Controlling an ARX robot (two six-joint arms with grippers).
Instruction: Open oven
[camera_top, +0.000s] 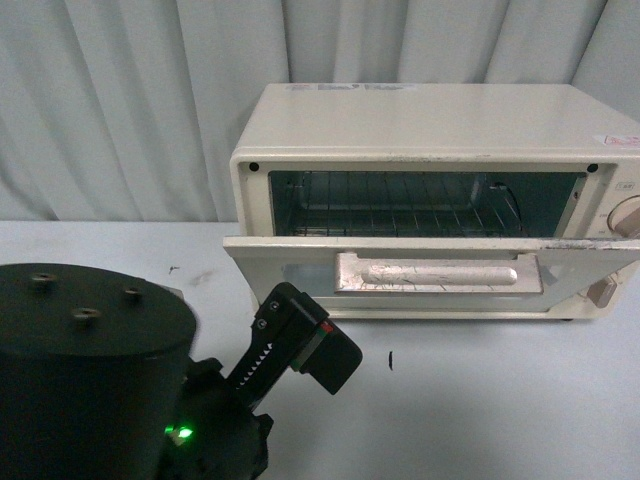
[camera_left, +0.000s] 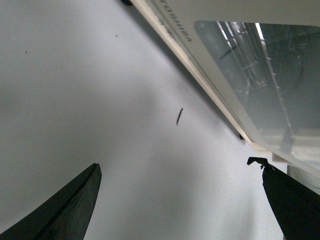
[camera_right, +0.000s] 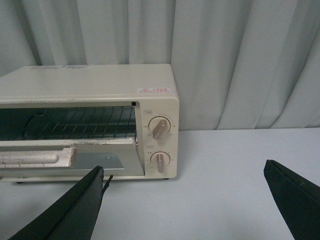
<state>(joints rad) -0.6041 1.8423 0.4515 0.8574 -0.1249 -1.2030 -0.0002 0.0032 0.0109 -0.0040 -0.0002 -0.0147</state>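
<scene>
The cream-white oven (camera_top: 430, 120) stands at the back of the table against the curtain. Its drop-down door (camera_top: 285, 268) hangs partly open, tilted forward, and the wire rack (camera_top: 400, 215) shows through the gap above it. The beige bar handle (camera_top: 435, 272) is free. My left gripper (camera_top: 290, 320) is open, low in front of the door's left end. In the left wrist view this gripper (camera_left: 175, 162) holds nothing, and the door glass (camera_left: 260, 75) is just above one finger. My right gripper (camera_right: 184, 166) is open and empty, back from the oven (camera_right: 90, 82) and facing its two knobs (camera_right: 160, 127).
A pale pleated curtain (camera_top: 140, 100) hangs behind the table (camera_top: 480, 400). The left arm's dark round housing (camera_top: 90, 370) fills the lower left of the front view. A small dark mark (camera_top: 390, 358) lies on the table in front of the oven.
</scene>
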